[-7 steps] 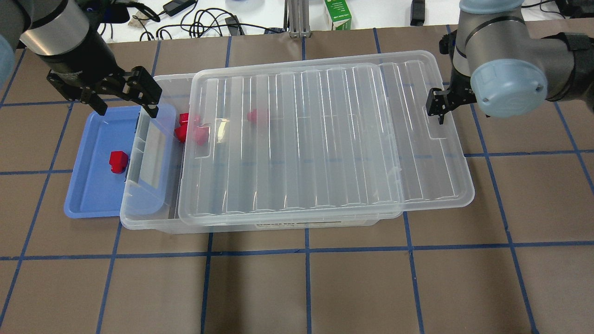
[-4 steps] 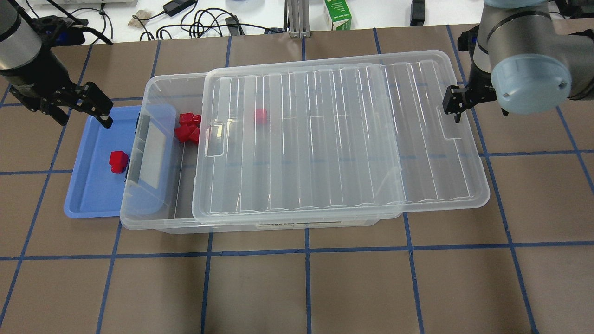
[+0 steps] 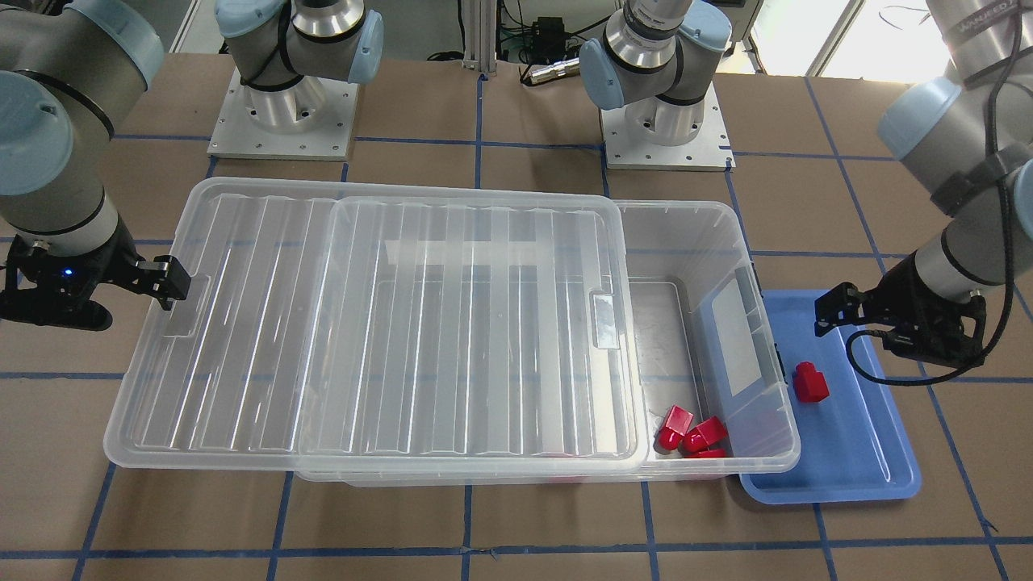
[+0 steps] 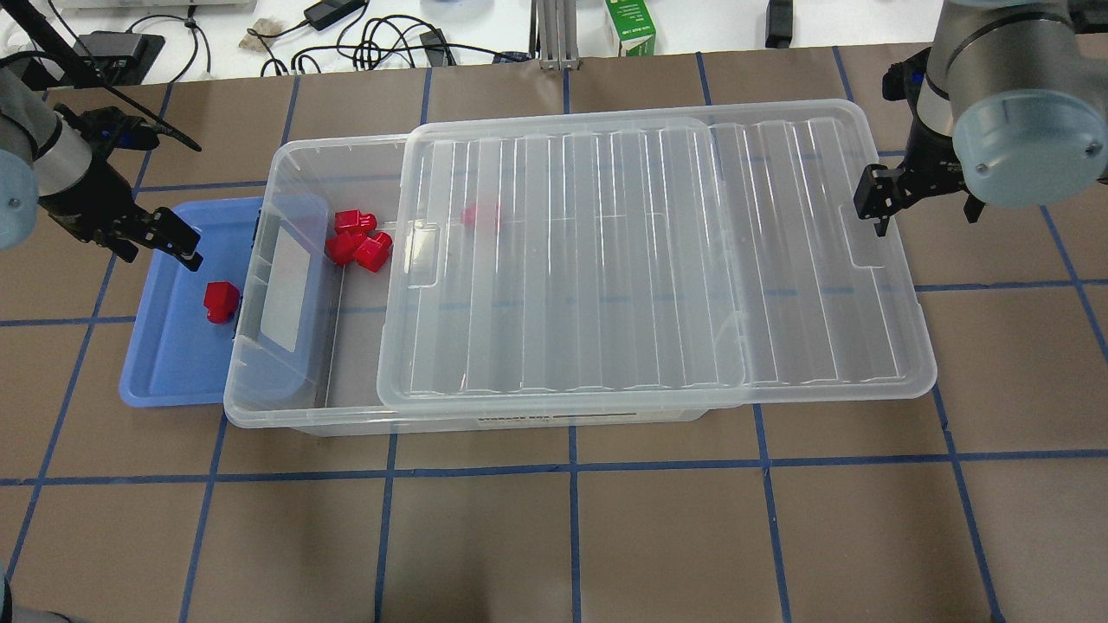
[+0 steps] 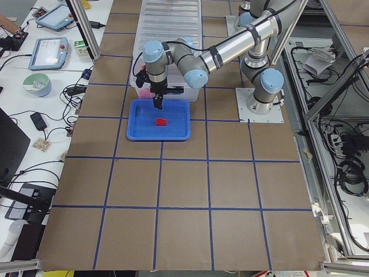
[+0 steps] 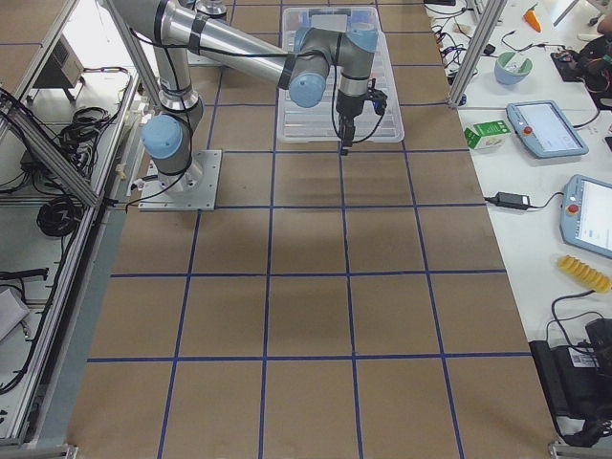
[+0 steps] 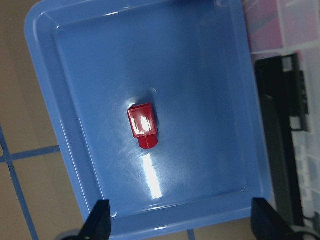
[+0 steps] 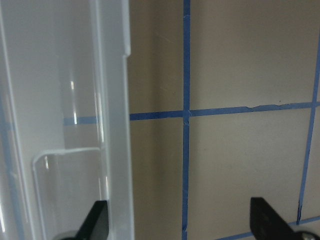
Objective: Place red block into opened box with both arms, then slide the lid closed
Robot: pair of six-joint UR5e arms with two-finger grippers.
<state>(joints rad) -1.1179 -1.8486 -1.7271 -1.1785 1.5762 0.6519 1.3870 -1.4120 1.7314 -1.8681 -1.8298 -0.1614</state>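
Note:
One red block (image 4: 221, 300) (image 7: 143, 126) (image 3: 809, 382) lies in the blue tray (image 4: 164, 363). My left gripper (image 4: 159, 249) (image 7: 182, 225) hangs open above the tray's far end, a little way from the block and holding nothing. The clear box (image 4: 260, 414) stands open at its left end, with several red blocks (image 4: 357, 240) (image 3: 692, 434) inside. The ribbed lid (image 4: 658, 260) (image 3: 363, 323) covers the rest and overhangs the box on the right. My right gripper (image 4: 922, 203) (image 8: 181, 225) is open, straddling the lid's right end. One of its fingers (image 3: 165, 281) is over the lid's recess.
The blue tray's right side is tucked under the box's left rim. A green carton (image 4: 629, 26) and cables (image 4: 381, 39) lie beyond the table's back edge. Brown table with blue tape lines stretches in front of the box.
The lid has slid right along with my right gripper, uncovering more of the box's left end. My left gripper has moved left from the box's end to above the tray.

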